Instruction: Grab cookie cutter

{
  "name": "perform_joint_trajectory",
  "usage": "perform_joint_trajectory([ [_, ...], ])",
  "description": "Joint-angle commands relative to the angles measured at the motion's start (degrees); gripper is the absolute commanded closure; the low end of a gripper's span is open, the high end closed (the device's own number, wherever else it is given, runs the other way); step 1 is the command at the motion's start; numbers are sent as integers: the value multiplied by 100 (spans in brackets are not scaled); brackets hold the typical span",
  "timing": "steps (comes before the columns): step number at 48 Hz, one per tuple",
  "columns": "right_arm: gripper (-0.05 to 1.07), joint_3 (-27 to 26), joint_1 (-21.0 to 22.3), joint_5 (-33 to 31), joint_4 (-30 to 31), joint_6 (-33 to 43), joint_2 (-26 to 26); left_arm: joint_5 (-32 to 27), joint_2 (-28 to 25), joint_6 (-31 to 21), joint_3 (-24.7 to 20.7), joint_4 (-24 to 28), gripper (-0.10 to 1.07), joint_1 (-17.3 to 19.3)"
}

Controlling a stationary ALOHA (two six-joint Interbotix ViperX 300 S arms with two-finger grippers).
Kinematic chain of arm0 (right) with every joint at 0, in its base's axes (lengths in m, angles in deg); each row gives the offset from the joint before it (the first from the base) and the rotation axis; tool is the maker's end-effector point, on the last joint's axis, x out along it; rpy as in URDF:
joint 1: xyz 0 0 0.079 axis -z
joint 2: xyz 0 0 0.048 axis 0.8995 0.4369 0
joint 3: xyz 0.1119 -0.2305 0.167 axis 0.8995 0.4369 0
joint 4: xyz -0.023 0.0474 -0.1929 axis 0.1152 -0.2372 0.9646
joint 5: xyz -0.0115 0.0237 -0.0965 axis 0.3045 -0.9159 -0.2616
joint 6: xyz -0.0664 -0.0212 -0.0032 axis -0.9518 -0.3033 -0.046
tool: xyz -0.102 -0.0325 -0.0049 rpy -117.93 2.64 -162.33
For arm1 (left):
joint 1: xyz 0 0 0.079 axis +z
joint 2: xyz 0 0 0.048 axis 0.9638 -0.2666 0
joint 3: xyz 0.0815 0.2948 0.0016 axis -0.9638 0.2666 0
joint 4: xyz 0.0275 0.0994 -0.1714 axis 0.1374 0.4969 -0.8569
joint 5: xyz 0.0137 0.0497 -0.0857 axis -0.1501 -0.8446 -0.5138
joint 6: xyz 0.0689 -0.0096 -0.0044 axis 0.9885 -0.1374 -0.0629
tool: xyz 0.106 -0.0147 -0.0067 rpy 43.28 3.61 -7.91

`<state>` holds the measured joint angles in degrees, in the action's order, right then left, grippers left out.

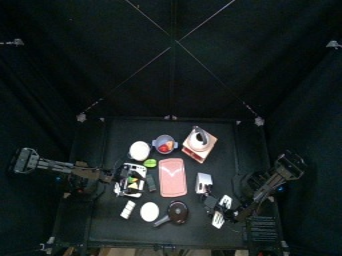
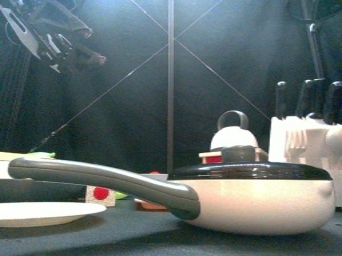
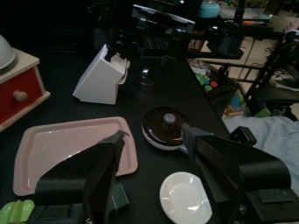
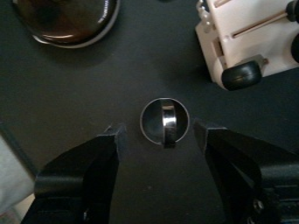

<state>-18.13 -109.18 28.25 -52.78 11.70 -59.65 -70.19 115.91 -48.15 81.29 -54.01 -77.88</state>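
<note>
Cookie cutter (image 1: 128, 211): a small, round metal piece with a shiny band lying on the table. It is just below the right gripper's open jaws. It can be made out in the wrist views.

Left gripper (image 3: 155, 144): the jaws are spread wide with nothing between them. It hangs to the left of the pink board (image 1: 174, 177), well above the tabletop in the front view.

Right gripper (image 4: 163, 133): the jaws are spread and holding nothing. It hovers over a small round dark knob-like item (image 4: 165, 121) with a shiny band that lies on the table. That item is the cookie cutter.

Containers:
- The pan (image 2: 254, 195) has a cream body, a long grey handle and a dark domed lid with a knob. The lid is on, so the contents are hidden. It sits at the front, right of the plate.
- The knife block (image 3: 100, 74) is white and wedge-shaped, with black-handled knives standing in its slots. It is right of the pink board.
- The pink board is a flat rounded rectangle with a raised rim and smooth plastic look.
- The plate is flat, round and glossy white.

Behind the board:
- A white kettle (image 2: 234, 135) with a loop handle sits on a red-and-white boxy base.
- A round white disc (image 1: 139, 150) lies to the left.
- A small green piece (image 1: 151, 161) is just beside the disc.
</note>
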Motion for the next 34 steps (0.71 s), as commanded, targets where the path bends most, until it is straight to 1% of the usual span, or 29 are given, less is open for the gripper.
perform_joint_trajectory([
  [1, 9, -149, -44, -158, 0, 18, 26, 53, 9, 9, -44, 0, 7, 26],
  [8, 9, -123, -44, -141, -202, 0, 105, 53, 9, 9, -9, -9, 7, 70],
  [16, 9, -62, -44, -53, -272, -9, 246, 53, 9, 9, 0, -9, 7, 105],
  [24, 16, -44, -26, 53, -272, -35, 360, 53, 0, 9, 9, -9, 7, 132],
  [30, 24, 62, 0, 141, -308, -9, 404, 53, 9, 9, 9, -9, 7, 149],
  [34, 26, 132, 26, 264, -325, -26, 422, 53, 9, 9, 26, -9, 7, 158],
])
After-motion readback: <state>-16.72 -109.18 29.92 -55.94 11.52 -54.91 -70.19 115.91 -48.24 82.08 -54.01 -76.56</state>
